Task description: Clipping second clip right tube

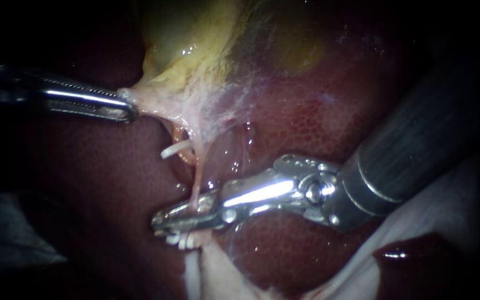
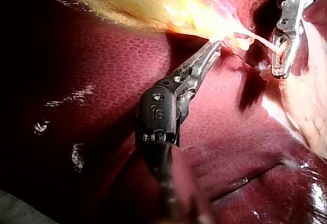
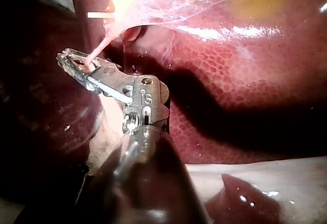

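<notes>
My left instrument (image 1: 128,108) comes in from the left, its jaws shut on the pale edge of the yellowish gallbladder (image 1: 195,50), holding it taut. From there a thin pale tube (image 1: 197,186) runs down, the right of two strands. My right instrument (image 1: 165,222) lies across it, its narrow jaws shut on the tube. A white clip (image 1: 181,240) sits on the tube just below the jaws. Another white clip (image 1: 170,150) shows on the left strand. In the right wrist view the tube (image 3: 99,47) enters the jaws (image 3: 69,60).
Dark red liver (image 1: 295,122) lies behind and around the tubes. Whitish tissue (image 1: 445,205) spreads at the lower right beside the right instrument's thick shaft (image 1: 418,144). In the left wrist view my right instrument (image 2: 278,63) hangs just beyond my left instrument's jaws (image 2: 214,47).
</notes>
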`<state>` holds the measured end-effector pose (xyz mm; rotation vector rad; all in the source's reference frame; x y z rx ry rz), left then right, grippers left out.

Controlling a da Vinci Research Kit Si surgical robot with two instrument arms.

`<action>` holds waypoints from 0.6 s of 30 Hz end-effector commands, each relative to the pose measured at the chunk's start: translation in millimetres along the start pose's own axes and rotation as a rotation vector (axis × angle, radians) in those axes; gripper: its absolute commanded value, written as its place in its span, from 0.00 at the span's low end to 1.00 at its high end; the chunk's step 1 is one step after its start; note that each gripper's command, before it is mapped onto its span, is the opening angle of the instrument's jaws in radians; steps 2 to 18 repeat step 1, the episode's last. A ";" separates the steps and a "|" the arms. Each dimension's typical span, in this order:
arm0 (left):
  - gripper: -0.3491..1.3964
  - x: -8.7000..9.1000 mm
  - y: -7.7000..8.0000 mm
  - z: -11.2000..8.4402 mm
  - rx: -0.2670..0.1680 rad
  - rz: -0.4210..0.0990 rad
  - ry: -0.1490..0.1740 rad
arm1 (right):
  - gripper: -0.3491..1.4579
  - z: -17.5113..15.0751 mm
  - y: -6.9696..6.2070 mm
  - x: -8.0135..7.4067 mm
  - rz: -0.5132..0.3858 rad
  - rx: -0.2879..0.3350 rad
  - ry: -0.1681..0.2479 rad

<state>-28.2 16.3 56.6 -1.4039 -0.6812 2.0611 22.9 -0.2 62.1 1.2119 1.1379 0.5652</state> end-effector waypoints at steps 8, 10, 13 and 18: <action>0.00 0.0 0.0 0.0 0.000 0.000 0.000 | 0.00 0.0 0.0 0.0 -0.001 0.000 0.000; 0.00 0.0 0.0 0.0 0.000 0.000 0.000 | 0.00 0.0 0.0 0.0 -0.001 0.000 0.000; 0.00 0.0 0.0 0.0 0.000 0.000 0.000 | 0.00 0.0 0.0 0.0 -0.001 0.000 0.000; 0.00 0.0 0.0 0.0 0.000 0.000 0.000 | 0.00 0.0 0.0 0.0 -0.001 0.000 0.000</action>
